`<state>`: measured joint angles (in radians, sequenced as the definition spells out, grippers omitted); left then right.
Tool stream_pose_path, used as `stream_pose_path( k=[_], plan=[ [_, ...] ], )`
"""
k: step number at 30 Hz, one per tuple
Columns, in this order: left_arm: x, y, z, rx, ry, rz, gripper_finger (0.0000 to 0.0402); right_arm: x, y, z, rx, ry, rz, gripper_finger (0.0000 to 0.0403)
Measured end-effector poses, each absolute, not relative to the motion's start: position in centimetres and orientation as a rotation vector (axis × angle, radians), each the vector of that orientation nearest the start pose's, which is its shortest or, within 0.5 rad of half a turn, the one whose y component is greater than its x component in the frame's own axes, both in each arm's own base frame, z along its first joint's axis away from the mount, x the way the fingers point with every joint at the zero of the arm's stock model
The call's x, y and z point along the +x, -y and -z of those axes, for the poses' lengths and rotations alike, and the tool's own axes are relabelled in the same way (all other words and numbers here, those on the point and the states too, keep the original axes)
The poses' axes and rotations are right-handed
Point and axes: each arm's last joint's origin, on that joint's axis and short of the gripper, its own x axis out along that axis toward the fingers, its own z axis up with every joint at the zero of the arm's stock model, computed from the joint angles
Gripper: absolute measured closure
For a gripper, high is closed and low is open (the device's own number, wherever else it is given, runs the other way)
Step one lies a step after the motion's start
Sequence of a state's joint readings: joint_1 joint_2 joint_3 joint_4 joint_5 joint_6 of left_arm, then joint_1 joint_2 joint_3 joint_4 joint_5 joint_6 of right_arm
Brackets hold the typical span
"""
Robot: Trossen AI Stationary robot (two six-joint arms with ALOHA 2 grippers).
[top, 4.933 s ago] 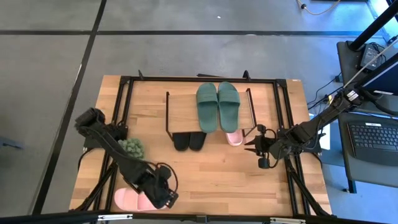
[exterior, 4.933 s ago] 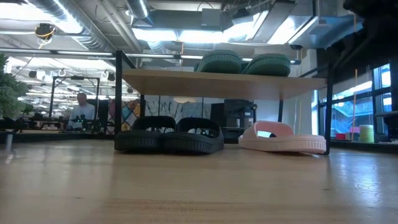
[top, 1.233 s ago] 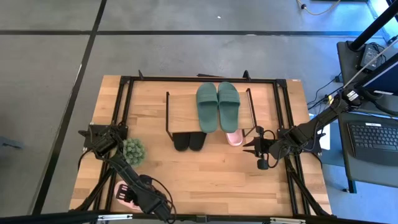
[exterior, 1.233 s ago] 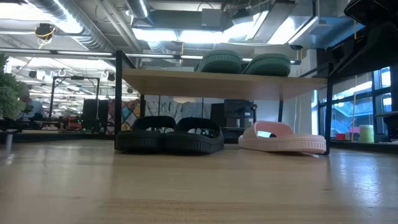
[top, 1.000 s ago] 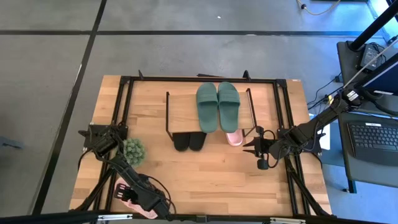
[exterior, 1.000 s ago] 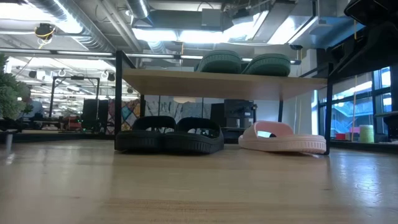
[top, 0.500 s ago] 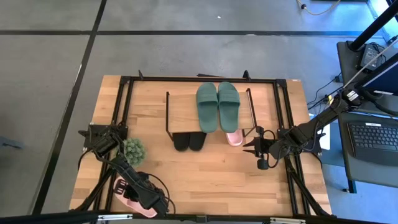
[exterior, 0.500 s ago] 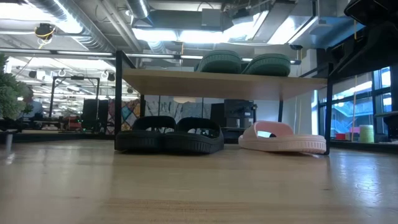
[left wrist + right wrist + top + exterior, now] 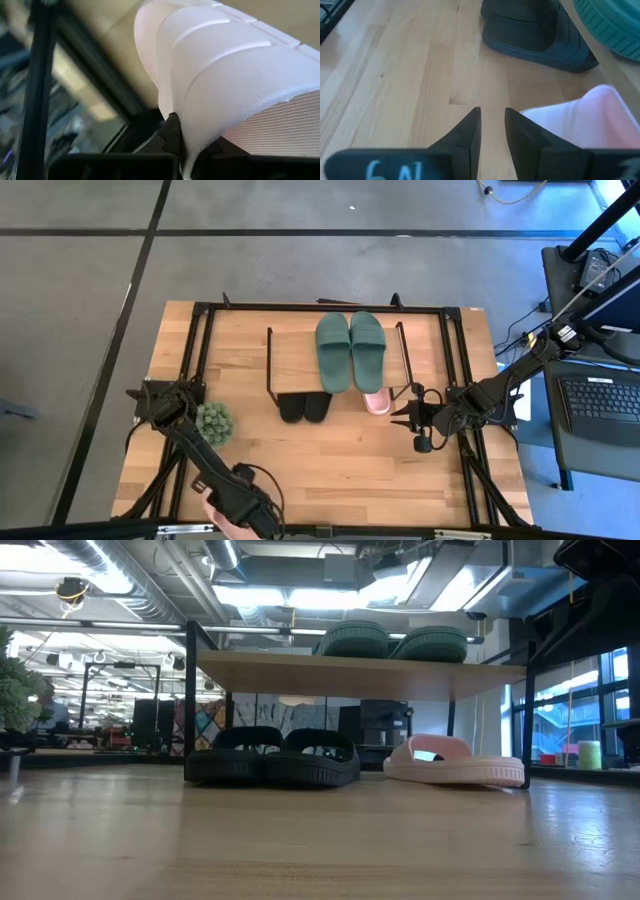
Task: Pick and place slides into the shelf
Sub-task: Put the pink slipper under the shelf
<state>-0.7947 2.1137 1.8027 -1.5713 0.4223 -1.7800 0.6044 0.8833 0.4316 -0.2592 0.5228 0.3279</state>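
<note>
Grey concrete floor [image 9: 90, 300] surrounds the wooden table [image 9: 340, 460], crossed by dark lines [image 9: 130, 290]. At the right edge stands a desk carrying a laptop keyboard [image 9: 598, 402] with trailing cables [image 9: 520, 335]. A small green potted plant [image 9: 212, 421] sits on the table near its left side. Seen level across the tabletop, the room beyond shows an open ceiling with ducts [image 9: 150, 570] and bright strip lights [image 9: 270, 595], and tall windows [image 9: 560, 720] at right.
</note>
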Motion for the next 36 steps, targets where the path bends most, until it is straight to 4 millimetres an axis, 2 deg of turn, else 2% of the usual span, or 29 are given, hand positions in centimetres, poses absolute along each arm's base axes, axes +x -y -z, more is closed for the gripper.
stream_pose_path(
  k=[3, 6, 12, 17, 21, 27, 31, 36],
  plan=[
    [27.1, 27.8, -24.4, -0.660, -1.763, -0.843, 0.0398, 14.8, -8.4, -19.4, -0.062, -0.601, 0.021, 0.0314],
    [28.4, 27.2, -25.7, -0.537, -1.574, -0.717, 0.0398, 14.8, -8.4, -19.4, -0.062, -0.602, 0.021, 0.0314],
    [32.1, 24.3, -26.5, -0.274, -1.321, -0.576, 0.0399, 14.8, -8.4, -19.4, -0.062, -0.602, 0.022, 0.0314],
    [36.5, 21.7, -25.7, -0.089, -1.158, -0.409, 0.0400, 14.7, -8.4, -19.4, -0.065, -0.606, 0.022, 0.0314],
    [39.2, 18.8, -24.9, 0.016, -1.069, -0.392, 0.0400, 14.7, -8.4, -19.4, -0.065, -0.608, 0.022, 0.0314],
    [41.4, 14.8, -23.2, 0.067, -1.043, -0.420, 0.0400, 14.7, -8.4, -19.3, -0.064, -0.609, 0.023, 0.0314],
    [42.8, 13.8, -22.4, 0.085, -0.962, -0.377, 0.0400, 14.7, -8.4, -19.3, -0.064, -0.609, 0.023, 0.0314],
    [43.4, 12.4, -21.1, 0.076, -0.964, -0.421, 0.0400, 14.7, -8.4, -19.3, -0.063, -0.608, 0.023, 0.0314]
  ],
)
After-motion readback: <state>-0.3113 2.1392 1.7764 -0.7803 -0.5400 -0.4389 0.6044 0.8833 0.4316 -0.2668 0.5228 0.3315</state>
